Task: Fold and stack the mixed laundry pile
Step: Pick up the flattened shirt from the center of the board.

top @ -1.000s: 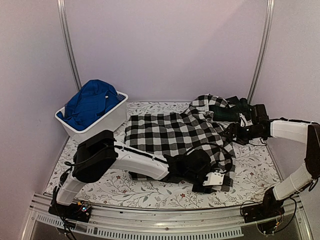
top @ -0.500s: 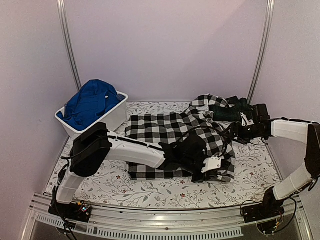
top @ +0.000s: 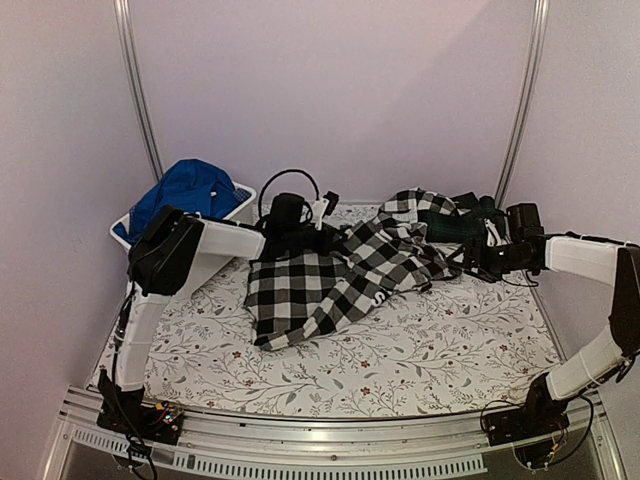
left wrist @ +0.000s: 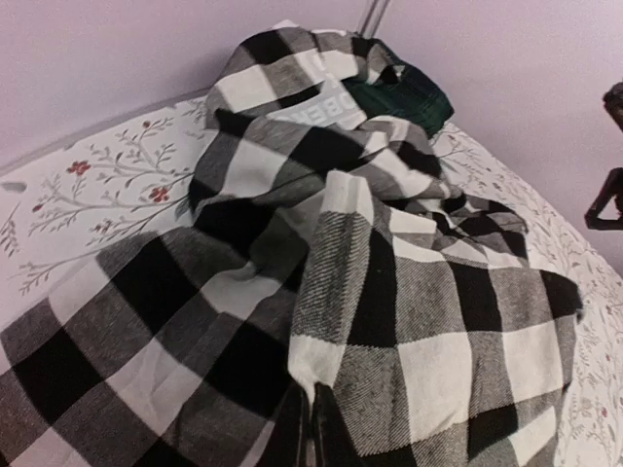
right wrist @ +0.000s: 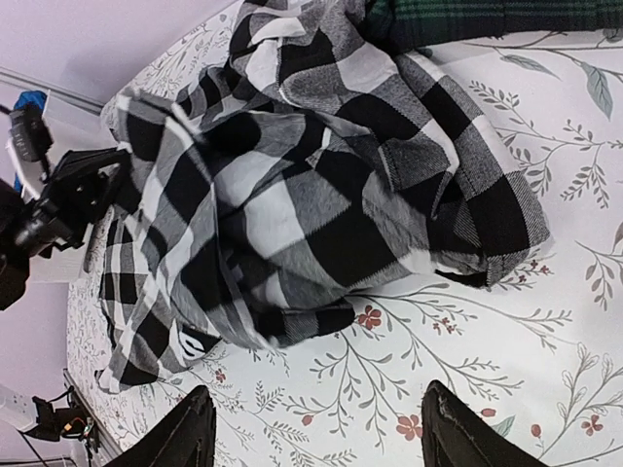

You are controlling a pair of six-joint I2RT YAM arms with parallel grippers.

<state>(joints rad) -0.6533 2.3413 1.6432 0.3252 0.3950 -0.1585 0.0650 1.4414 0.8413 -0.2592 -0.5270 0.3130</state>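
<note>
Left arm has been swung from the near middle of the table (top: 420, 350) to the far middle over the last second, and the near hem of the checked shirt (top: 340, 275) has been dragged back with it. The right arm is seen where it was.

- Table: floral cover, with most of the laundry at the far half.
- Checked shirt: bunched and doubled over itself and spread across the table's middle. One end is lifted toward the left gripper (top: 318, 220), the other laid against the tartan garment (top: 455, 225).
- Tub (top: 238, 212): set at the far-left corner, with the blue garment (top: 185, 190) heaped in it.
- Tartan garment: crumpled at the far right, partly covered by the shirt and next to the right gripper (right wrist: 321, 433).
- Left gripper: jaws are closed, and in the left wrist view a fold of checked cloth is seen pinched at the bottom edge. It is held over the shirt's far edge.
- Right gripper: jaws are spread wide and nothing is held between them. It is held over bare table just beside the shirt's right edge, and contact with the cloth cannot be told.
</note>
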